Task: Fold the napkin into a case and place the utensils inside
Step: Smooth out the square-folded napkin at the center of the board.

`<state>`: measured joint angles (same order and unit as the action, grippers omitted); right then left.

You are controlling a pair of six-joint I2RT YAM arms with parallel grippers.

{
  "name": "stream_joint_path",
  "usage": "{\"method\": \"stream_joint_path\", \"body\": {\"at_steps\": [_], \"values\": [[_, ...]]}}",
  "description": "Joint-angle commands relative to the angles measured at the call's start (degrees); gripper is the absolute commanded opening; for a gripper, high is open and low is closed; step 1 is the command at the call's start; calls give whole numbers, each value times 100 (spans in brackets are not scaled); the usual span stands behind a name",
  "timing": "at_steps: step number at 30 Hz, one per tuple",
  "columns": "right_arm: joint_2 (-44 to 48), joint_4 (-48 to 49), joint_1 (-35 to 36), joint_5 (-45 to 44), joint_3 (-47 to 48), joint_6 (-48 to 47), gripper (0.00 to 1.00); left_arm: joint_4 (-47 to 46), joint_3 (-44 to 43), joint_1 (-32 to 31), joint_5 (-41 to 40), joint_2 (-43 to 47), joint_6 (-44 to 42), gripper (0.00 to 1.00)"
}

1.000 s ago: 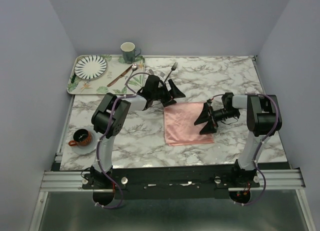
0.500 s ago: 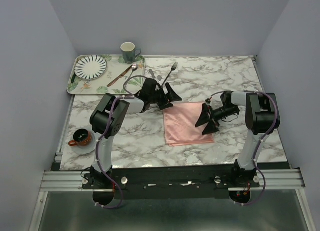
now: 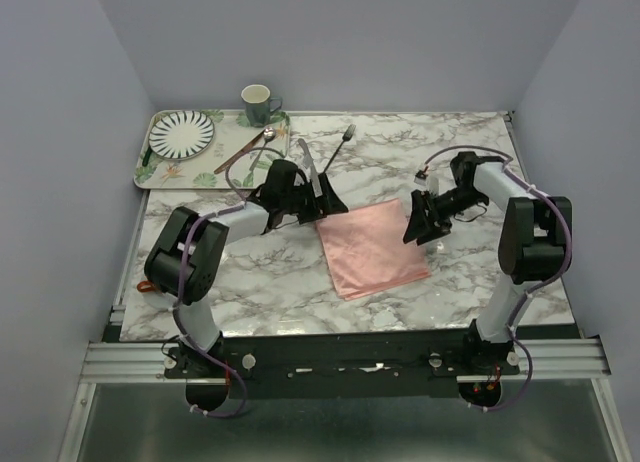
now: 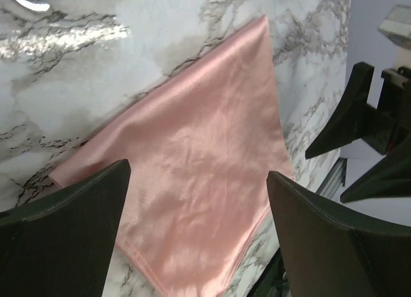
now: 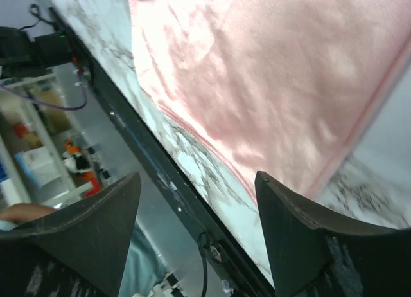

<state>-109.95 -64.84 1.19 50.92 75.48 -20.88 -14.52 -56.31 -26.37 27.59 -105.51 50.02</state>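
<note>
- A patterned tray (image 3: 145, 172) fills the tabletop's (image 3: 450, 152) 10 o'clock corner. It carries a round striped plate (image 3: 181, 132), a green mug (image 3: 258, 104), a silver spoon (image 3: 265, 134) and a brown-handled utensil (image 3: 232, 160).
- The fork (image 3: 340, 147) and knife (image 3: 303, 150), both slim bright metal, lie on bare marble at 12 o'clock from the cloth, with the knife just beside the left arm.
- Nothing lies on the napkin (image 3: 372, 250); both arms lean in over its far corners.
- The napkin lies flat near the tabletop's middle, slightly toward 4 o'clock and turned askew. It is salmon pink with a soft satin sheen, shallow wrinkles and a narrow hemmed edge.
- The tabletop is glossy white marble with grey veins.
- The left pincer (image 4: 196, 175) is released, its dark wedge-shaped fingers spread wide by the napkin's 11 o'clock corner.
- The right pincer (image 5: 197, 181) is at the 2 o'clock corner with its fingers apart above the cloth's edge, gripping nothing.
</note>
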Motion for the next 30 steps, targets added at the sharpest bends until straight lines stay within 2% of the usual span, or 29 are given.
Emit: {"method": "stream_joint_path", "body": {"at_steps": [1,2,5,11,14,18,23,24,28,30], "values": [[782,-11,39,-1600,-436,172,79,1176,-266,-61,-605,1075,-2344,99],[921,6,48,-1776,-525,207,78,1293,-275,-79,-876,1181,-3079,99],[984,41,48,-2164,-780,304,74,1444,-196,-70,-1211,1498,-3952,99],[633,305,136,-2218,-869,506,72,1558,-29,-96,-1098,1806,-4412,99],[361,428,153,-2279,-842,603,65,1567,94,-140,-1072,1955,-4808,99],[97,551,153,-2542,-877,524,48,1707,270,-132,-862,2184,-5589,99],[-289,542,162,-2692,-711,366,36,1953,402,-132,-704,2413,-6502,99],[-325,542,171,-2718,-676,322,29,2023,411,-132,-659,2430,-6609,99],[-422,560,494,-2929,-544,-169,22,2576,463,-132,-63,2579,-7382,95],[-483,569,697,-3052,-368,-319,19,2988,586,-132,394,2719,-8058,91]]}}
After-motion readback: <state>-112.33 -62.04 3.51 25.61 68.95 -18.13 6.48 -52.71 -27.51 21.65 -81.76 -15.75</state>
